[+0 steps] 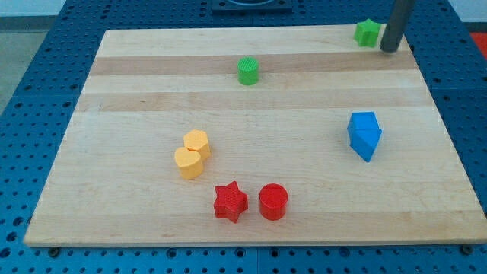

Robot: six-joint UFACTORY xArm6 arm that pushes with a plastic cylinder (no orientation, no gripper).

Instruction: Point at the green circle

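The green circle (248,70) is a short green cylinder near the top middle of the wooden board. My tip (389,49) is at the board's top right corner, far to the right of the green circle. It stands just right of a second green block (367,33), a star, close to it or touching it.
Two blue blocks lie together at the right. Two yellow blocks (192,154) sit together left of centre. A red star (230,202) and a red circle (273,202) sit near the bottom edge. The board (137,91) lies on a blue perforated table.
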